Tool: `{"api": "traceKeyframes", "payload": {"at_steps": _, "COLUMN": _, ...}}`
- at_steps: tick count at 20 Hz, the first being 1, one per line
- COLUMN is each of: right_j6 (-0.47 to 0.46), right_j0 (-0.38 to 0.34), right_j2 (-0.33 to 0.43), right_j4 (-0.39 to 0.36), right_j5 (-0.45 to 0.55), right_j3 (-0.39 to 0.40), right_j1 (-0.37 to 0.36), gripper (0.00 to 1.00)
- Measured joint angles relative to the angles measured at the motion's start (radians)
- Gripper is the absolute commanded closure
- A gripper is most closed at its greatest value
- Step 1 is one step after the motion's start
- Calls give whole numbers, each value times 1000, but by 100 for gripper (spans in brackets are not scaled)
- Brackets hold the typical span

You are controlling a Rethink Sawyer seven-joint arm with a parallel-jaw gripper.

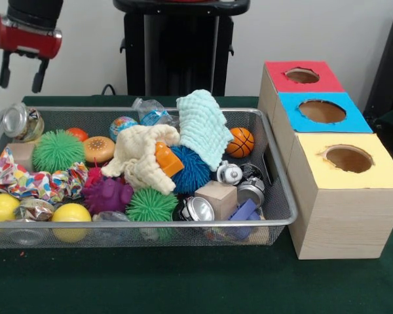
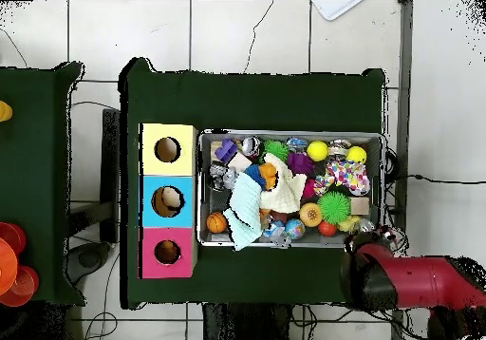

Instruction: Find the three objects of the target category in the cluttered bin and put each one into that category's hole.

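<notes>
The silver wire-mesh bin (image 1: 280,208) is full of clutter; it also shows in the overhead view (image 2: 201,189). My gripper (image 1: 21,77) hangs open and empty, low by the bin's far left corner, near a glass jar (image 1: 21,121). In the overhead view only the red arm end (image 2: 382,268) shows, by the bin's corner. An orange thing (image 1: 168,159) peeks from under a cream cloth (image 1: 139,152); I cannot tell whether it is plush. No tan-brown plush animal shows. The red-topped hole (image 1: 302,76) is on the farthest box right of the bin, left of it in the overhead view (image 2: 167,252).
In the bin are green spiky balls (image 1: 57,150), a blue spiky ball (image 1: 191,171), a purple one (image 1: 108,194), a small basketball (image 1: 240,142), a mint cloth (image 1: 203,124), yellow balls (image 1: 71,214) and a wooden block (image 1: 216,196). Blue-topped (image 1: 322,111) and yellow-topped (image 1: 348,159) holes stand nearer.
</notes>
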Motion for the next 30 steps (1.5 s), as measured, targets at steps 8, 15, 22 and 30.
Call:
{"api": "traceKeyframes", "payload": {"at_steps": 8, "right_j6": 0, "right_j0": 77, "right_j2": 0, "right_j4": 25, "right_j5": 0, "right_j3": 40, "right_j1": -41, "gripper": 0}}
{"api": "traceKeyframes", "payload": {"at_steps": 15, "right_j6": 0, "right_j0": 157, "right_j2": -14, "right_j4": 16, "right_j5": -23, "right_j3": 37, "right_j1": -7, "gripper": 0}}
{"api": "traceKeyframes", "payload": {"at_steps": 22, "right_j6": 0, "right_j0": 161, "right_j2": -13, "right_j4": 14, "right_j5": -35, "right_j3": 35, "right_j1": 22, "gripper": 0}}
{"api": "traceKeyframes", "payload": {"at_steps": 30, "right_j6": 0, "right_j0": 122, "right_j2": 3, "right_j4": 14, "right_j5": -35, "right_j3": 17, "right_j1": 37, "gripper": 0}}
